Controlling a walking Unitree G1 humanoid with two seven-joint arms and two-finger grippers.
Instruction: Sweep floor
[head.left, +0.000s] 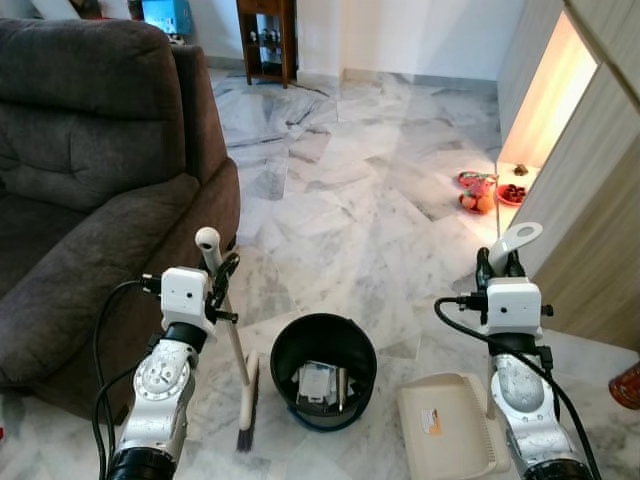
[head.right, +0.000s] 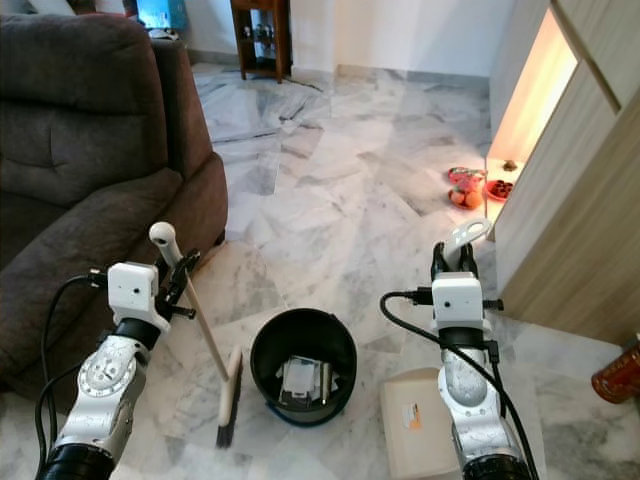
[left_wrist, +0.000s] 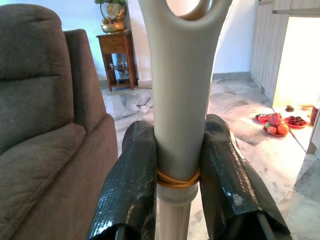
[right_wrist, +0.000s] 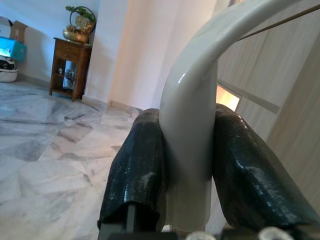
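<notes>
Status at this frame: both arms were loaded and the sweep looked close to wrapped, or at least mid-cycle.

Left tool (head.left: 215, 268) was clamped on the broom (head.left: 232, 345), high on the handle just under the hang-loop end; the left wrist view showed both fingers (left_wrist: 131, 190) pressed flat against the shaft, a rubber band around it right at the grip. The broom leaned, with its bristle head down on the marble floor (head.left: 340, 200), just beside the black bin (head.left: 323, 368) on the robot's left.

Right tool (head.left: 501, 266) was closed on the dustpan's upright handle, fingers (right_wrist: 137, 170) on either side of the white tube. The dustpan (head.left: 447, 424) sat flat on the floor to the right of the bin, near it but apart. There was a small orange-and-white scrap or label on the tray, too small to tell which.

The bin sat between the two arms and already held some paper-like rubbish, so I judged at least one load had gone in.

Visible floor ahead looked free of loose debris up to the sofa (head.left: 90, 180) and the wooden cabinet (head.left: 590, 200). The plates of fruit (head.left: 490, 190) by the cabinet opening looked like placed items, not litter.

Left to do, by my read: confirm the pan is empty, check under the sofa edge, then park the tools.
</notes>
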